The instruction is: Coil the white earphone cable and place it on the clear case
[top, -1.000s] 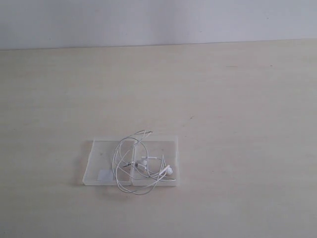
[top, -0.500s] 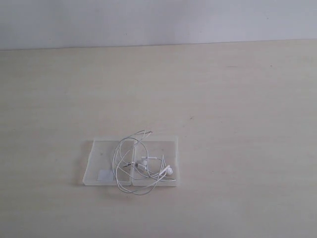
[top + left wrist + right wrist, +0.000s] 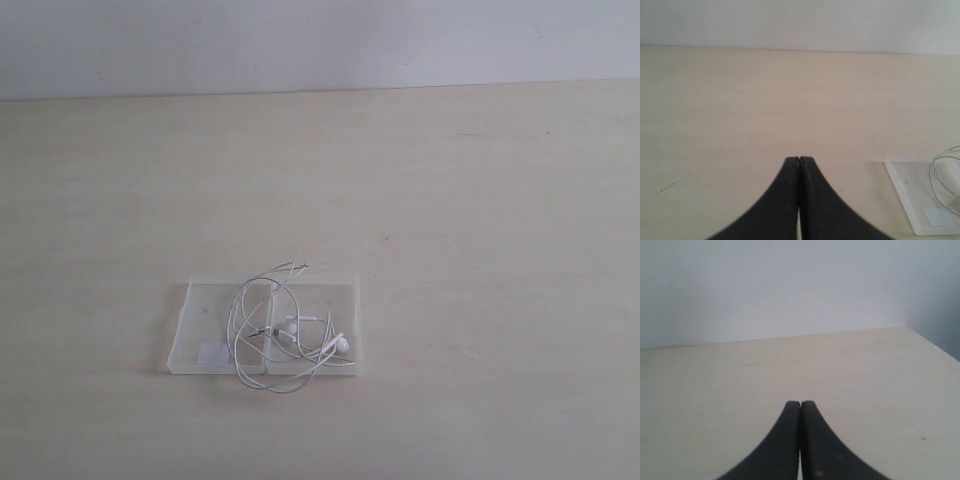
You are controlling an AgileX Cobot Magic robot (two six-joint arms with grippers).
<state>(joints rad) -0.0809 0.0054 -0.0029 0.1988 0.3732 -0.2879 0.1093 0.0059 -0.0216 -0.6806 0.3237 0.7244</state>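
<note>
On the case [image 3: 200, 312], the cable [image 3: 291, 323] is laid coiled (loosely). The left gripper [image 3: 799, 159] and right gripper [image 3: 800, 402] are pressed shut.

We read exterior view as high, mid-distance, tilted down on worktop [image 3: 450, 200], wall [image 3: 300, 40] beyond. Left wrist view low, close, sighting along left fingers [image 3: 782, 200] toward wall; shares clear case [image 3: 200, 305] with exterior. Right wrist view likewise along right fingers [image 3: 815, 440]; shares worktop, wall.
</note>
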